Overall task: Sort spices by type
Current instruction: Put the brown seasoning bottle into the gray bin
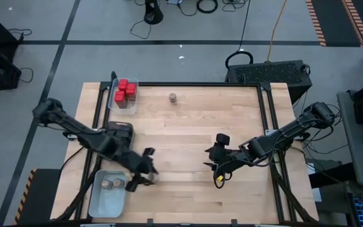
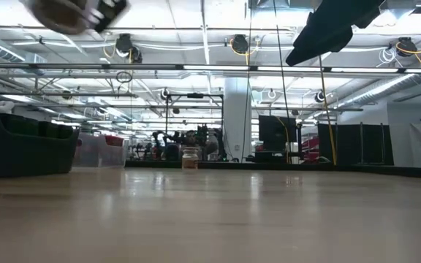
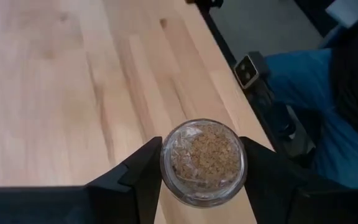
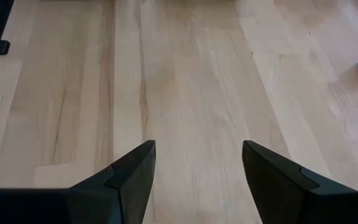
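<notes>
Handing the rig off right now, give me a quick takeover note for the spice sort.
Left gripper: shut on a round jar, near the pale tray.
Right gripper: open, empty, above the table's middle right.
Done: red items grouped in the clear tray; two jars in the pale tray.
Left: drop the held jar in the pale tray; fetch the lone jar at the far edge.
</notes>
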Motion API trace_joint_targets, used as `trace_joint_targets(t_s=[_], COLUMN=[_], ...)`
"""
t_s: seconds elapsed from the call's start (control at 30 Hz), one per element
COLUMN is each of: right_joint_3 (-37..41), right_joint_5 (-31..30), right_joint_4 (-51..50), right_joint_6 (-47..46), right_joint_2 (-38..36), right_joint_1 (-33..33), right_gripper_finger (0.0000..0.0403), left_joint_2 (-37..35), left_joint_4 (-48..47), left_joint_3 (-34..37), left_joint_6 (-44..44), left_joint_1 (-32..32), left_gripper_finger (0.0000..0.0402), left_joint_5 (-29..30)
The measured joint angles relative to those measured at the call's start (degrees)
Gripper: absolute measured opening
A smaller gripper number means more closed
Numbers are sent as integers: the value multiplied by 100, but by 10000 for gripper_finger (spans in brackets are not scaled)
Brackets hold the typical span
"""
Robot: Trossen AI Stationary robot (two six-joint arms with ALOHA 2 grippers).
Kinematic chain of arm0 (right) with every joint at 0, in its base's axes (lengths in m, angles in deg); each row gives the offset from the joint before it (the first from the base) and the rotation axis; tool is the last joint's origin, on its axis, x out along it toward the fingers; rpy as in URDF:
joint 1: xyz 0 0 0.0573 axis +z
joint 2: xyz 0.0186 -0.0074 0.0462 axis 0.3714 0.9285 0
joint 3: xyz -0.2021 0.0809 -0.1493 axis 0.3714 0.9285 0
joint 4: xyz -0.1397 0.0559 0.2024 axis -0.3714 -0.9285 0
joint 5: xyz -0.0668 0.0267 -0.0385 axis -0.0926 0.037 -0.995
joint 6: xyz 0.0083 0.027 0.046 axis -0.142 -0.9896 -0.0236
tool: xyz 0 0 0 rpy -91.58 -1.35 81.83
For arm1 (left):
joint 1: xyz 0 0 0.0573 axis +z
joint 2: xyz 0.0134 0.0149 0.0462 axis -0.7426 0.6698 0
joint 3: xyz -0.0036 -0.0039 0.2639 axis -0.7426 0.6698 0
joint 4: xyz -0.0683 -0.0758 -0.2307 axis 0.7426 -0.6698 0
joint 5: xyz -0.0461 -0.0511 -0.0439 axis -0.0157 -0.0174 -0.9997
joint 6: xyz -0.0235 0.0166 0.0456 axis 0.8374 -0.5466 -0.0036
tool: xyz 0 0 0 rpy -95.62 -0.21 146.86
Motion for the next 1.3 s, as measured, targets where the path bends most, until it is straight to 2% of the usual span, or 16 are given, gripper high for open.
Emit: trace_joint_targets(t_s=[0.2,0.37,0.57,0.73,0.97,1.3], right_joint_3=[0,0,0,0,0,0], right_joint_5=[0,-1,-4,-1,11,22], right_joint_4=[154,261,337,349,351,382], right_joint_6=[17,19,20,20,-159,-432], right_joint_2=[0,0,0,0,0,0], right_joint_1=[-25,-35,-112,-217,-347,-520], right_gripper_finger=[222,222,222,222,222,222], left_joint_2=[-719,-769,-675,-427,109,928], left_joint_4=[-1346,-2291,-2409,-2434,-2411,-2233], left_joint_3=[0,8,181,296,306,308], left_joint_6=[1613,3489,5260,6006,6318,6323], left_joint_1=[-1217,-2412,-3640,-4369,-4834,-4921], left_gripper_finger=[188,188,188,188,188,188], left_joint_5=[1385,2383,3213,3802,3837,3657])
